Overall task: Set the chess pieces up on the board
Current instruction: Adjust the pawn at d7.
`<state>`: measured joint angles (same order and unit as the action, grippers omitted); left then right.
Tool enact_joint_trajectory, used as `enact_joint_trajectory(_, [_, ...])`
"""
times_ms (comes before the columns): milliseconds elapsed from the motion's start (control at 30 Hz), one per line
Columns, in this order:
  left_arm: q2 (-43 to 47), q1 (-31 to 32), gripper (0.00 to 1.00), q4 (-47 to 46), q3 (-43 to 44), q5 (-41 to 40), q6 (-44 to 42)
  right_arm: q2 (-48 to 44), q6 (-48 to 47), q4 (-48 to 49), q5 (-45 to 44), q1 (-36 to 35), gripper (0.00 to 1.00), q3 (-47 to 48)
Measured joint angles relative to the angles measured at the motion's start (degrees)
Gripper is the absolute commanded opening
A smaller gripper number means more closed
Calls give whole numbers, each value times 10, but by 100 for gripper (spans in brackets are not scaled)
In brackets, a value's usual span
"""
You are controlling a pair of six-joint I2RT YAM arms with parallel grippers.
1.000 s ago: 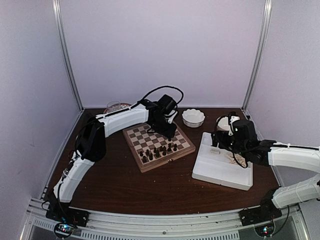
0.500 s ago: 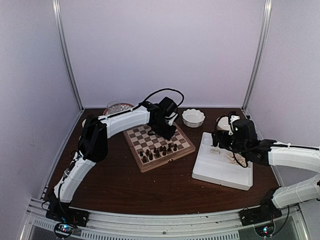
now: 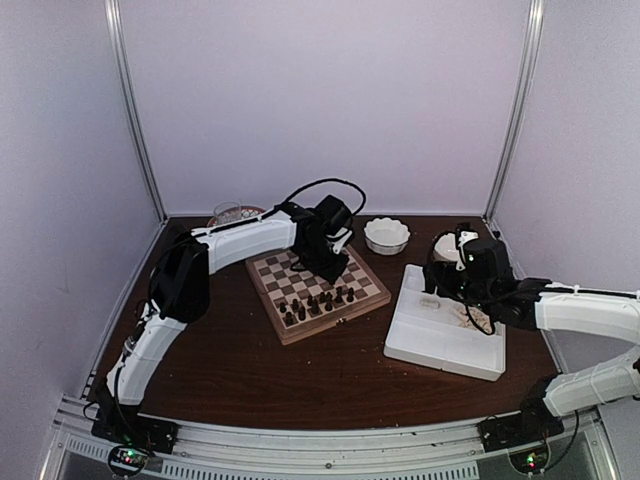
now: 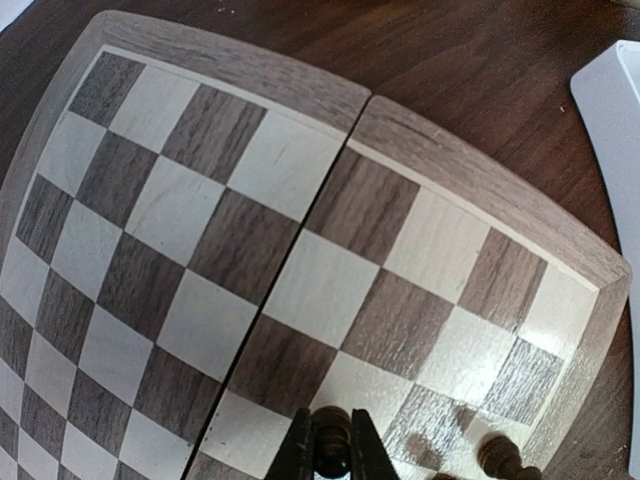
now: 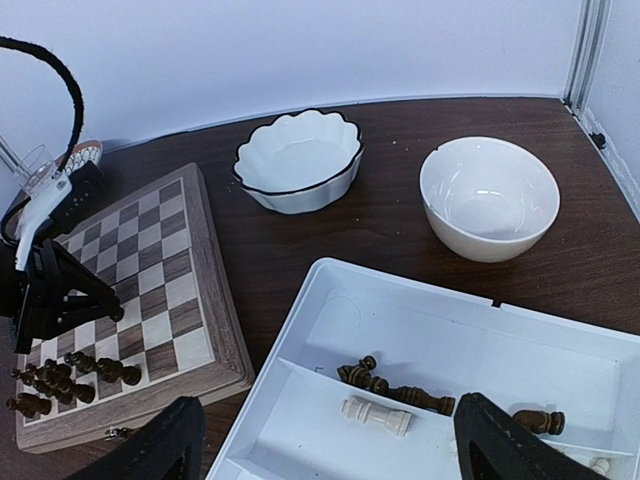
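The board lies left of centre, with several dark chess pieces standing in its near rows. My left gripper hangs over the board's far right part. In the left wrist view it is shut on a dark piece above the board, and another dark piece stands just to the right. My right gripper is open above the white tray, nothing between its fingers. In the tray lie dark pieces and a pale piece.
A scalloped white bowl and a plain white bowl stand behind the tray. A glass on a plate sits at the back left by the wall. The tray fills the right side of the table.
My left gripper's jaws have closed onto the dark piece over the board's far right part. The right arm has stayed where it was.
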<state>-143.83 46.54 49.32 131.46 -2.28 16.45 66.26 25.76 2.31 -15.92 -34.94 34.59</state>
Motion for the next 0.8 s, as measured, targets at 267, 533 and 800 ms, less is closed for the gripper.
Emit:
enact_joint_trajectory(267, [20,0,7,1,-32,10,-5,1,0,-2,0,0,89,1])
enact_joint_trajectory(533, [30,0,7,-1,-49,37,-5,7,-1,-5,0,0,89,4])
enact_joint_trajectory(800, [45,-1,7,-4,-74,57,-5,9,-1,-7,0,0,89,7])
